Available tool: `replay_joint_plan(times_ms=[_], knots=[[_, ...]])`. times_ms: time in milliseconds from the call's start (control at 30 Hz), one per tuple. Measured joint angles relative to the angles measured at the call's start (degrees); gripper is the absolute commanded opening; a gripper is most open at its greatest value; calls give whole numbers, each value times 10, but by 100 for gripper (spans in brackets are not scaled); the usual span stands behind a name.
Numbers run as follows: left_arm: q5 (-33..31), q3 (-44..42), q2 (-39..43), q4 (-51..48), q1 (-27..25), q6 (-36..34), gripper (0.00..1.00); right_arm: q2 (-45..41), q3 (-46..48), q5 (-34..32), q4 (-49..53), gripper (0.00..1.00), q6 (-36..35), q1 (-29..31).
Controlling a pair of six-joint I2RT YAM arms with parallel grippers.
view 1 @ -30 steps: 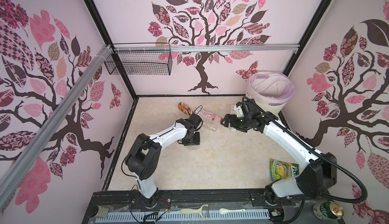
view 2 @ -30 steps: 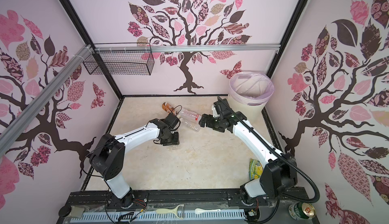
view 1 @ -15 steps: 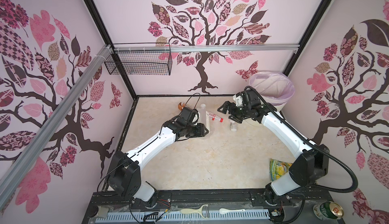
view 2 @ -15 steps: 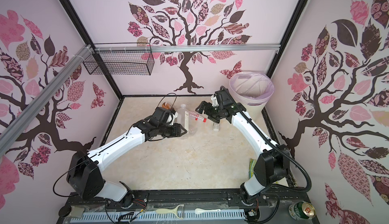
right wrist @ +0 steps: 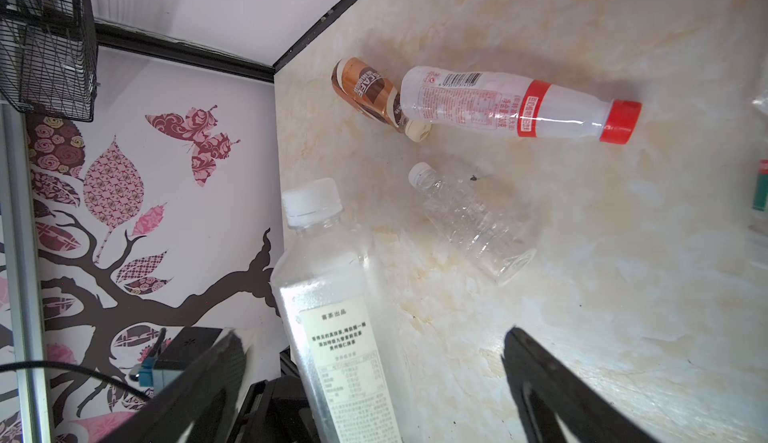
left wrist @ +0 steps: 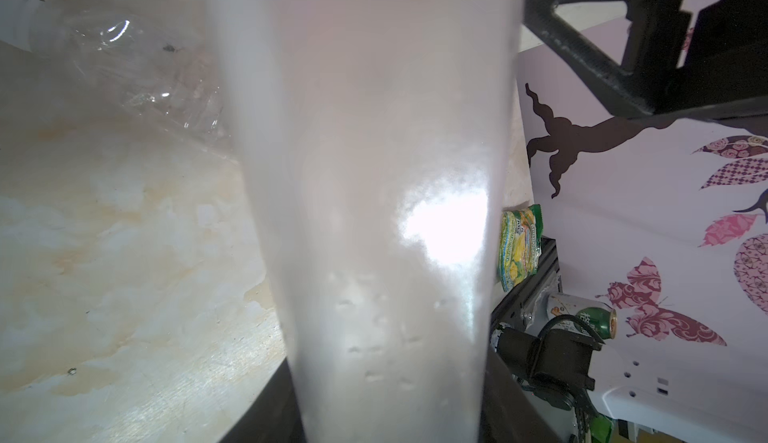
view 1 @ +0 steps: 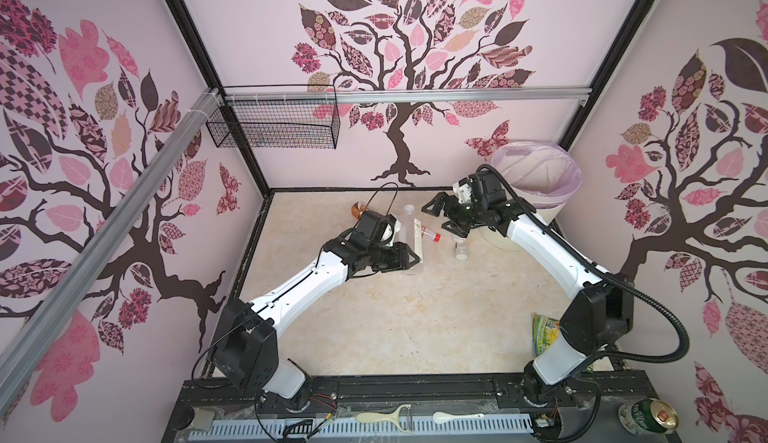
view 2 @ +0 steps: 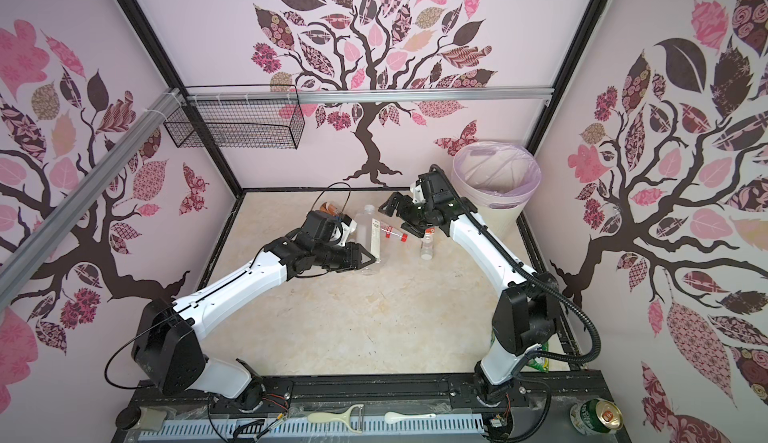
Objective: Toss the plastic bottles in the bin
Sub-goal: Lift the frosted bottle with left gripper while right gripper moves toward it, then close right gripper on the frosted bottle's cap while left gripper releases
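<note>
While the left end effector (view 1: 409, 260) is clamped on the lower part of a square clear bottle (view 1: 411, 233), the right end effector (view 1: 444, 218) just hangs beside it with its jaws wide apart and nothing in them. The held bottle has a white cap and a cream label, and in both top views its cap end points toward the back wall. In the left wrist view it fills a broad band down the middle of the picture.

The other bottles are all on the bench (view 1: 395, 316), back near the wall:
- a red-capped bottle (right wrist: 519, 106) lies on its side, just below the right end effector in both top views
- a brown coffee bottle (right wrist: 365, 91) lies with its cap end touching it
- a crushed clear bottle (right wrist: 469, 220) with a white cap lies close by
- a small bottle (view 1: 459, 249) lies on its side between the red-capped one and the bin

The bin (view 1: 552, 212) sits in the back right corner with its lilac liner folded over the rim, right behind the right arm. Whether anything's inside, the views don't show.

The snack bag (view 1: 544, 333) lies by the right arm's base, the green can (view 1: 648, 420) sits off the bench at the front right, and the wire basket (view 1: 274, 127) hangs on the back rail.
</note>
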State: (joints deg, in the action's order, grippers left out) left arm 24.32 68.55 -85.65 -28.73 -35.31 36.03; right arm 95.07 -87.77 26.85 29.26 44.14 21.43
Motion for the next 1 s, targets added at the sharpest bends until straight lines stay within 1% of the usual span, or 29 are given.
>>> replay_joint_plan(times_ms=[333, 533, 800, 900, 1000], knots=[[8, 0, 0, 4, 0, 5, 43, 43, -16, 0, -9, 91, 7, 45], [9, 0, 0, 5, 0, 9, 43, 62, -28, 0, -9, 85, 5, 61], [15, 0, 0, 7, 0, 17, 44, 77, -37, 4, -15, 67, 5, 63], [17, 0, 0, 8, 0, 22, 46, 78, -37, 5, -15, 59, -5, 63], [19, 0, 0, 8, 0, 27, 50, 78, -37, 4, -13, 54, -15, 63]])
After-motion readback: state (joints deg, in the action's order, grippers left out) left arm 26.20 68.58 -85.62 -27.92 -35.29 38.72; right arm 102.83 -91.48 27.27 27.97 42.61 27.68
